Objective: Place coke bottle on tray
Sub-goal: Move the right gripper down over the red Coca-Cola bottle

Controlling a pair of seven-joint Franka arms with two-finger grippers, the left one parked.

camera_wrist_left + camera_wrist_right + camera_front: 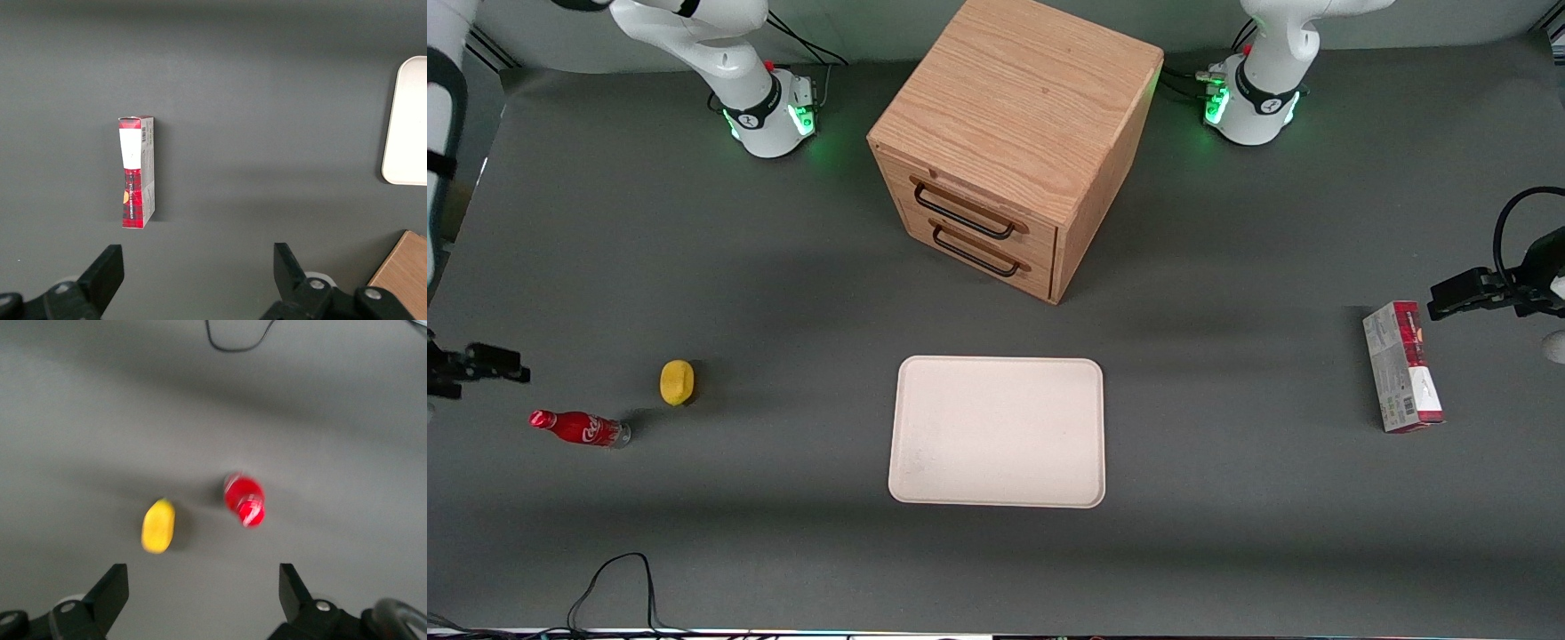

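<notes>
The table (1227,551) is a dark grey mat carrying everything in the scene. We note the wooden drawer cabinet (1014,133) at upper centre of the front view, its two black handles facing the camera. Just nearer the camera lies the tray (998,432), cream-white and bare, at the frame's centre, with open mat on all sides, which we judge leaves it easy to approach from above. A red-and-white carton (1401,366) lies flat at the right edge of the frame, toward the parked arm's end, well apart from the work and no obstacle.

The claw (480,363) sits at the left edge of the front view, above the table and near the coke bottle (580,428); the wrist view shows its fingers (107,597) spread wide with nothing between them. We read this as an approach pose, with the grasp not yet made.

The coke bottle is at the lower left of the front view, well apart from the tray; it appears to stand upright, cap leaning toward the frame edge through perspective, and the wrist view shows it from above.

Smallest is a yellow object (677,382), just beside the bottle and between it and the tray. We judge it the one thing in the way: a low carry could clip it.
</notes>
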